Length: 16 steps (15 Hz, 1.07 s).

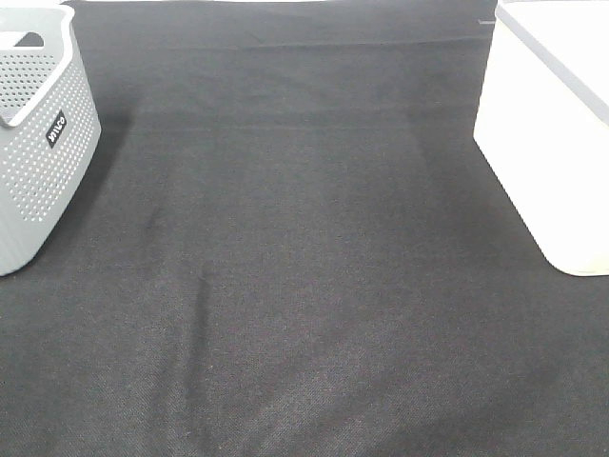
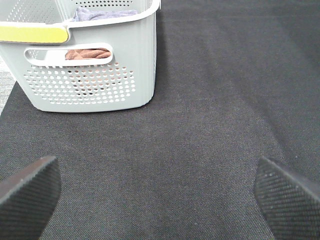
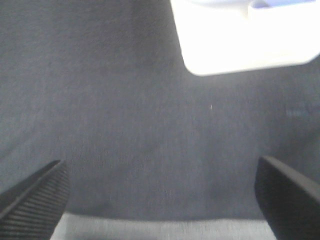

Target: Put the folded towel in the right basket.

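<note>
The right basket [image 1: 552, 143] is a plain white bin at the right edge of the high view; it also shows in the right wrist view [image 3: 240, 37]. A grey perforated basket [image 1: 38, 143] stands at the left edge. In the left wrist view that grey basket [image 2: 85, 75] holds a brown folded towel [image 2: 87, 53] seen through its handle slot and a grey-blue cloth [image 2: 102, 14] at its rim. My left gripper [image 2: 160, 200] is open and empty above the black cloth, short of the grey basket. My right gripper [image 3: 160, 200] is open and empty, short of the white basket. Neither arm shows in the high view.
A black cloth [image 1: 304, 286] covers the table between the two baskets. A yellow strip [image 2: 32, 33] lies along the grey basket's rim. A pale strip [image 3: 160, 229] runs along the near side of the cloth in the right wrist view.
</note>
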Each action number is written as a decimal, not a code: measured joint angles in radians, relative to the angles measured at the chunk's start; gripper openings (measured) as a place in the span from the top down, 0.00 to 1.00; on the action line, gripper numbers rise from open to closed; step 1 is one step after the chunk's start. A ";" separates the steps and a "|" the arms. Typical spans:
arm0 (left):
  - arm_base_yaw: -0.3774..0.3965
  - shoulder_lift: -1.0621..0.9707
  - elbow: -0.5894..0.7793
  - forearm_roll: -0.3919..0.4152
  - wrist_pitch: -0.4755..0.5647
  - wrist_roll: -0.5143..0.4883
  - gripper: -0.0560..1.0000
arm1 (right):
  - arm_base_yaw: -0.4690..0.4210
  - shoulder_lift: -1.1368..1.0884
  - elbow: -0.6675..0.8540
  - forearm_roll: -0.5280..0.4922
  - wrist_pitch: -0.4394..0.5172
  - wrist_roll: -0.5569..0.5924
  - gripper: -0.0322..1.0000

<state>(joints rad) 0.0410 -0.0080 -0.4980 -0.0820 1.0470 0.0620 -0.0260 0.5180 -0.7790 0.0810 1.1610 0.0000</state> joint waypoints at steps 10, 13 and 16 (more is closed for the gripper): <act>0.000 0.000 0.000 -0.001 0.000 0.000 0.03 | 0.019 -0.523 0.265 -0.057 0.022 -0.067 0.02; 0.000 0.000 0.000 -0.001 0.000 0.000 0.03 | 0.021 -0.523 0.317 -0.053 -0.030 -0.065 0.02; 0.000 0.000 0.000 -0.001 0.000 0.000 0.03 | 0.023 -0.523 0.323 -0.053 -0.051 -0.059 0.02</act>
<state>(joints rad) 0.0410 -0.0080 -0.4980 -0.0830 1.0470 0.0620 -0.0030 -0.0050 -0.4560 0.0280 1.1100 -0.0590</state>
